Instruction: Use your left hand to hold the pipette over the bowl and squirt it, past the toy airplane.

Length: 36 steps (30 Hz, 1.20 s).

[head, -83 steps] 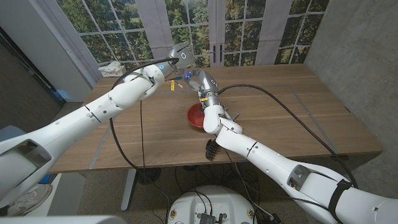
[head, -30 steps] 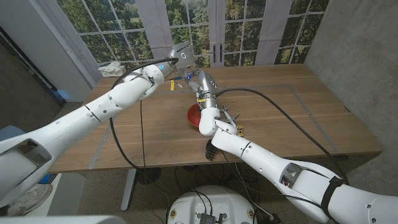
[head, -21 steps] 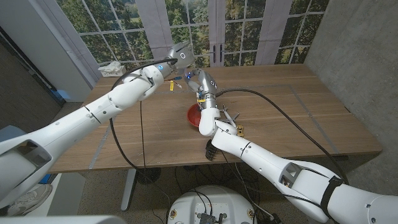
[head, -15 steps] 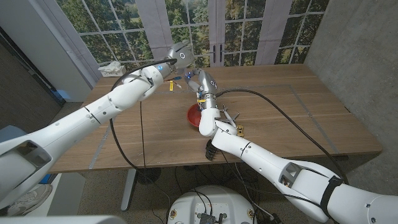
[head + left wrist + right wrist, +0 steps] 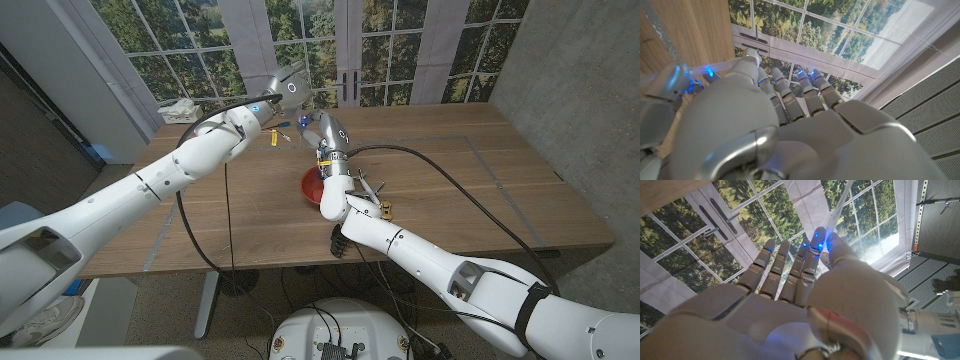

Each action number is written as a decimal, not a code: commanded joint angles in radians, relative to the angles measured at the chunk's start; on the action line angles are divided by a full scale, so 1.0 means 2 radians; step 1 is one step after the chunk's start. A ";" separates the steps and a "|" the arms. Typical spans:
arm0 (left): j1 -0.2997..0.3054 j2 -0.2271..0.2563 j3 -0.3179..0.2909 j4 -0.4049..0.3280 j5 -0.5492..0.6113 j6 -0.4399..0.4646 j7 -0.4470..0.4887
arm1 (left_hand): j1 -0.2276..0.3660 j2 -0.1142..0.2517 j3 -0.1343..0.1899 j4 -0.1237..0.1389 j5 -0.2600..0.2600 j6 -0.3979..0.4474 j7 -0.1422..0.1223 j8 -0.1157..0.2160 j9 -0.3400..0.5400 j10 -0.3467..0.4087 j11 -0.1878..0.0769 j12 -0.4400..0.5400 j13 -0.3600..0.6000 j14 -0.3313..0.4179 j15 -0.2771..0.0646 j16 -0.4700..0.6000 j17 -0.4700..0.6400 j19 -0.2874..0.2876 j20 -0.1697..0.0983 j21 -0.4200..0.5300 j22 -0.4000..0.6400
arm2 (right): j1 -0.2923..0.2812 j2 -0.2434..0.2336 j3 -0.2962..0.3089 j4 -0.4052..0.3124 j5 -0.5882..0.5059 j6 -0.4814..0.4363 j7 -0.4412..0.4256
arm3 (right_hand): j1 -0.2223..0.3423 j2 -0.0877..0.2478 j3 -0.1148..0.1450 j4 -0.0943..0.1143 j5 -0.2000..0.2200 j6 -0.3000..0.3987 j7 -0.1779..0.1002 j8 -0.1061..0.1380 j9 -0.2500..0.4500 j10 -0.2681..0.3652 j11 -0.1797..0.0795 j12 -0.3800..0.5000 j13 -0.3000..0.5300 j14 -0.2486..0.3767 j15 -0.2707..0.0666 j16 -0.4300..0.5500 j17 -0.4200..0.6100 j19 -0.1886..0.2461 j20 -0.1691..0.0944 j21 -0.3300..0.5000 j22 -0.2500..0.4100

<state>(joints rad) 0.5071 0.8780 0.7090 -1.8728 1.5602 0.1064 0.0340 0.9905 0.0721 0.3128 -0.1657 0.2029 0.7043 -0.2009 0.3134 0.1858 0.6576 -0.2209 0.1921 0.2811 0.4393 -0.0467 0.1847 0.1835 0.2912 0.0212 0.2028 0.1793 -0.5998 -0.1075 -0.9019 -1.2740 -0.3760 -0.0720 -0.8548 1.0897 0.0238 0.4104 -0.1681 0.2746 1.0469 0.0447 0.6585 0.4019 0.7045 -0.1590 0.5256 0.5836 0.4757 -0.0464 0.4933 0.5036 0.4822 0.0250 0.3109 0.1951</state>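
Red is the colour of the bowl, which stands on the wooden table near the middle of the head view, half hidden behind the right forearm. Above it, the right hand is raised. In the right wrist view a thin clear tube, which I take for the pipette, comes up from between its thumb and one finger, so this hand seems to pinch it while the other fingers are stretched out. The left hand hovers in the upper middle of the frame, above and left of the right hand and close to it. Its fingers are straight and lie near each other in the left wrist view, but I cannot tell whether it has hold of anything. A small grey and yellow toy, probably the toy airplane, lies on the table to the right of the bowl. By my judgement the task is under way: the left hand must still carry the pipette past the airplane to the bowl and squeeze it.
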 commanded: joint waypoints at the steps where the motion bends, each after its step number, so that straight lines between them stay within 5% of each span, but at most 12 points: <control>1: 0.010 0.001 -0.007 -0.004 0.007 0.023 0.014 | -0.009 0.000 -0.002 0.003 -0.003 -0.027 0.000 -0.017 0.001 -0.024 0.001 -0.004 -0.005 -0.005 -0.088 -0.002 0.000 -0.005 0.002 -0.001 0.001 | -0.001 0.001 0.001 0.007 -0.003 0.010 -0.009 | -0.003 -0.004 0.005 0.000 0.006 0.003 0.002 0.004 0.001 0.006 -0.002 0.002 0.003 0.005 -0.072 -0.004 0.000 0.004 0.000 0.002 0.002; 10: 0.028 -0.006 -0.030 -0.006 -0.024 0.057 0.053 | -0.037 0.003 -0.001 0.012 -0.004 -0.038 -0.001 -0.029 0.001 -0.044 0.001 -0.002 -0.012 -0.005 -0.086 -0.002 0.000 -0.007 0.005 -0.001 0.002 | 0.000 0.002 0.004 0.015 0.000 0.021 -0.016 | -0.006 -0.006 0.009 0.002 0.013 0.001 0.002 0.006 0.001 0.007 -0.003 0.002 0.005 0.007 -0.070 -0.008 -0.001 0.003 0.000 0.003 0.001; 18: 0.045 -0.011 -0.055 -0.009 -0.096 0.067 0.088 | -0.090 0.015 -0.003 0.030 -0.006 -0.025 0.003 -0.034 0.001 -0.038 0.002 0.005 -0.018 -0.005 -0.085 0.001 0.001 -0.006 0.006 0.001 0.002 | -0.001 0.004 0.007 0.021 0.002 0.025 -0.023 | -0.008 -0.007 0.010 0.002 0.017 -0.002 0.001 0.009 0.003 0.007 -0.003 0.002 0.007 0.006 -0.071 -0.010 0.001 0.002 0.000 0.003 0.001; 36: 0.091 -0.037 -0.120 -0.009 -0.327 0.085 0.103 | -0.144 0.002 -0.011 0.036 -0.011 0.001 0.018 -0.034 0.000 -0.027 0.003 0.009 -0.024 0.003 -0.082 0.003 0.001 -0.004 0.014 0.002 0.002 | -0.010 0.000 0.018 0.023 0.004 0.056 -0.053 | -0.013 -0.009 0.011 0.004 0.027 -0.004 0.000 0.011 0.000 0.008 -0.004 0.002 0.010 0.004 -0.070 -0.013 0.007 0.001 0.000 0.004 0.001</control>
<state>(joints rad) 0.6416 0.8268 0.5443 -1.8864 1.1820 0.2729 0.2302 0.7171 0.0776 0.2925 -0.0950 0.1832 0.6957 -0.1692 0.2508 0.1861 0.5929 -0.2124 0.2043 0.2321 0.4362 -0.0465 0.1851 0.1813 0.2806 0.0434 0.2028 0.1791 -0.6099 -0.1018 -0.8783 -1.2299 -0.3686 0.0036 -0.9260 1.0747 0.0089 0.4242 -0.1598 0.3222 1.0428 0.0406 0.6736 0.4030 0.7113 -0.1658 0.5256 0.6004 0.4791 -0.0427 0.4674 0.5125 0.4821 0.0250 0.3108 0.1953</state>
